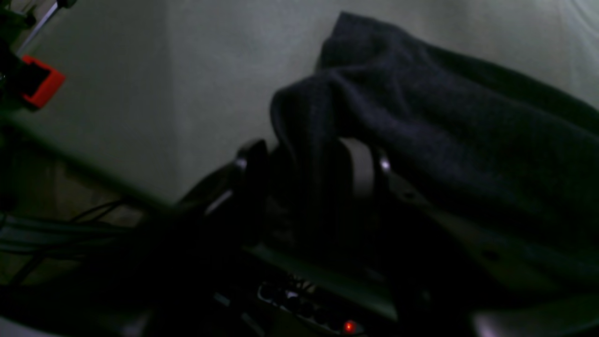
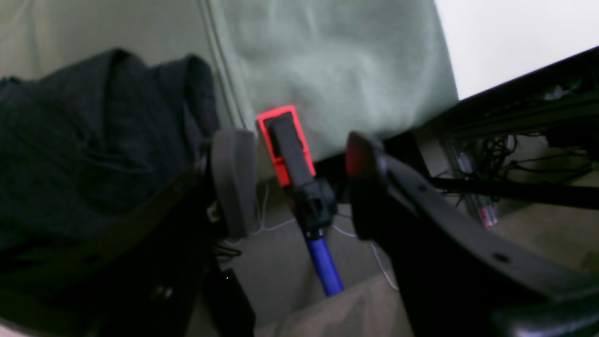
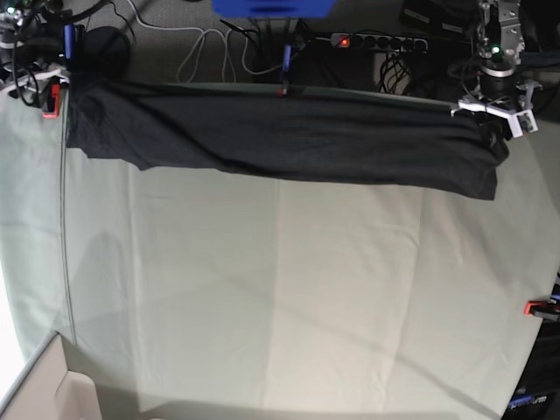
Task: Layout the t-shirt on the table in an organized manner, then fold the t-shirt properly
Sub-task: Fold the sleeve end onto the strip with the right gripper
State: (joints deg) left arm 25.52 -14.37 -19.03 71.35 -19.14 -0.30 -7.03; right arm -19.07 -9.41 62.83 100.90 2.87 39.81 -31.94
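Note:
The dark t-shirt (image 3: 289,136) lies stretched in a long band along the far edge of the table (image 3: 280,289). My left gripper (image 3: 497,118) is at the shirt's right end. In the left wrist view the left gripper (image 1: 311,159) is part open around the t-shirt (image 1: 444,117), with dark fabric bunched between its fingers and draped over them. My right gripper (image 3: 52,83) is at the shirt's left end. In the right wrist view the right gripper (image 2: 297,157) stands open with nothing between its pads. There the t-shirt (image 2: 93,140) lies just left of the left pad (image 2: 234,178).
A red clamp (image 2: 283,140) with a blue handle grips the table's edge and shows through the right gripper's gap. Another red clamp (image 3: 535,307) sits at the right edge. Cables and a power strip (image 3: 376,41) lie on the floor beyond the far edge.

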